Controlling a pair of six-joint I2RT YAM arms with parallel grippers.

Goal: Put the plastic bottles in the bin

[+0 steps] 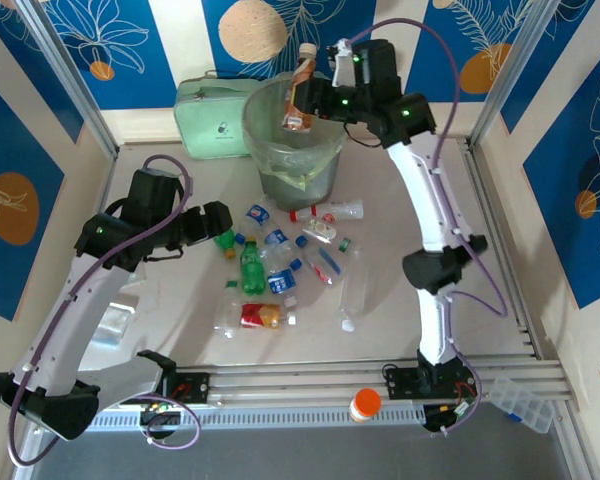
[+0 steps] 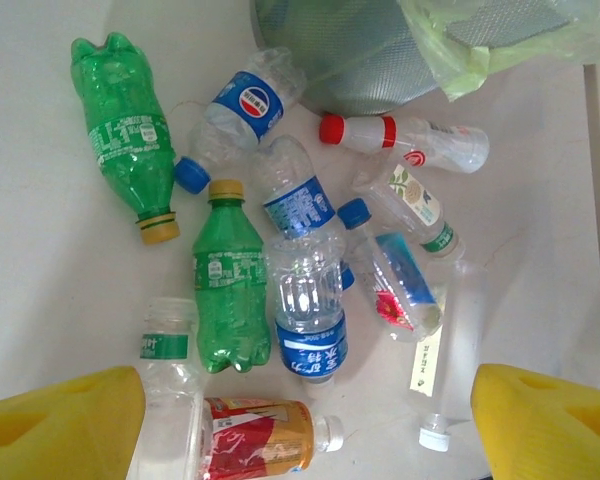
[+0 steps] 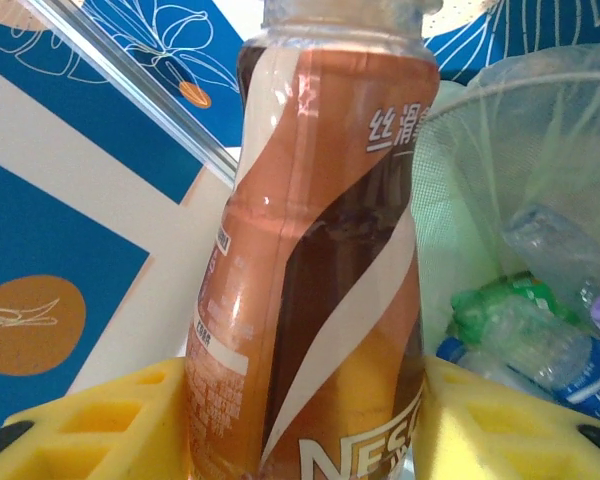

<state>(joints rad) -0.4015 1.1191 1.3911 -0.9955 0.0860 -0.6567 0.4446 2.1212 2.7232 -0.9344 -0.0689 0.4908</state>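
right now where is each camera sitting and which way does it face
top external: above and behind the left arm and right arm, looking down at the table; both show.
left wrist: on the left arm, looking down at loose bottles; the open left claw's fingers show.
right wrist: looking along the right claw, shut on a brown bottle by the bin.
shared: top and right wrist both show that bottle and bin.

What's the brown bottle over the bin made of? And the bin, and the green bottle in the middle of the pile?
Brown bottle: probably plastic under a glossy printed wrap; light glints off it. Bin: looks like cloudy grey-green plastic; its pale bag shows through the wall. Green bottle: shiny see-through green plastic, with moulded ridges.
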